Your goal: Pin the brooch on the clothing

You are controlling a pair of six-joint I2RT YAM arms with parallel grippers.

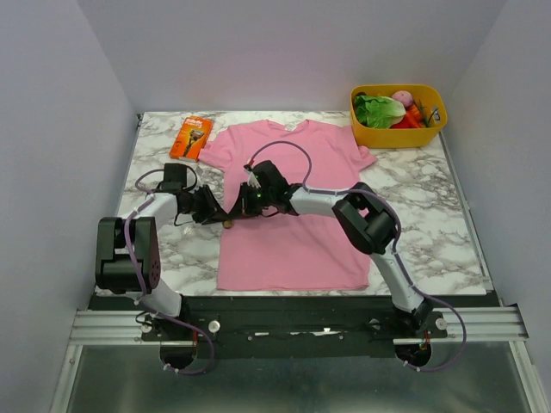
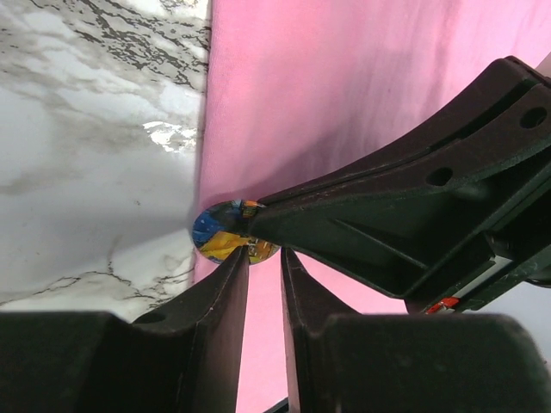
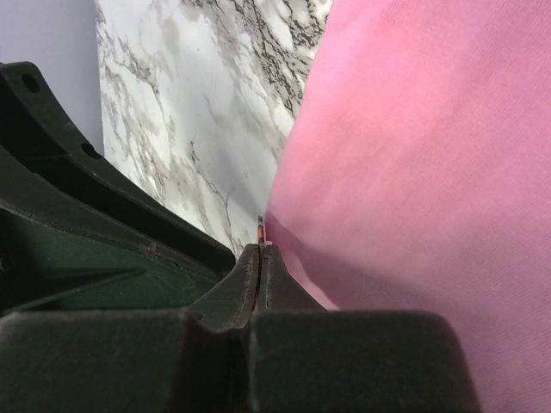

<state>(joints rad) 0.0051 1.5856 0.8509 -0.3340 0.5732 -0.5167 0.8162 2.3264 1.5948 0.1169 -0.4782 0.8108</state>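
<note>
- Pinching only the rim of the brooch [image 2: 219, 232] at the shirt's [image 2: 344, 86] side edge, the clamped right gripper [image 3: 261, 251] could have let it slip onto the surface [image 2: 86, 129].
- The left gripper [image 2: 264, 258], jaws slightly apart and empty, sat just beside the brooch; closing might have knocked it loose.

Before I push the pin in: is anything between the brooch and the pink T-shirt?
Nothing visible. The brooch lies right at the pink T-shirt edge, its rim pinched by the shut right gripper; the left gripper, open, has its tips beside it.
</note>
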